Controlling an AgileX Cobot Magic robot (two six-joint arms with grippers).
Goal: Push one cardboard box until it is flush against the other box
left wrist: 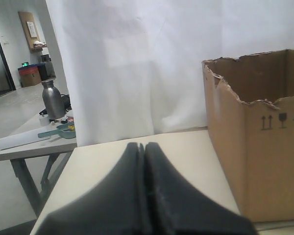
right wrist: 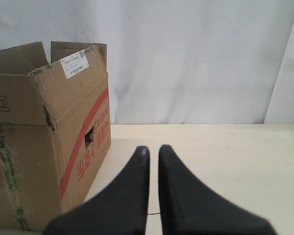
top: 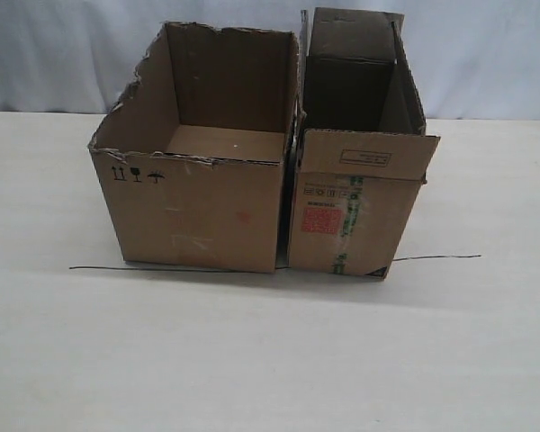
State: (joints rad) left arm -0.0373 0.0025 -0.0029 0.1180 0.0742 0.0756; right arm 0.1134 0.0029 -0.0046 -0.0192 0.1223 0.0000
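This looks like a robotics lab, a staged test bay inside a bigger workroom. A white curtain (top: 72, 54) hangs right across the back as a plain backdrop, and in front of it there's a pale table (top: 270, 378) with a thin black line (top: 144, 268) marked along it. Past the curtain's edge, the left wrist view opens onto the rest of the room: a grey floor (left wrist: 14, 105), a side table (left wrist: 19, 149) carrying a steel bottle (left wrist: 52, 100) and a teal tool (left wrist: 56, 132) (what kind, I cannot tell), a red-topped bin (left wrist: 28, 74) and a board (left wrist: 29, 29) on the far wall.
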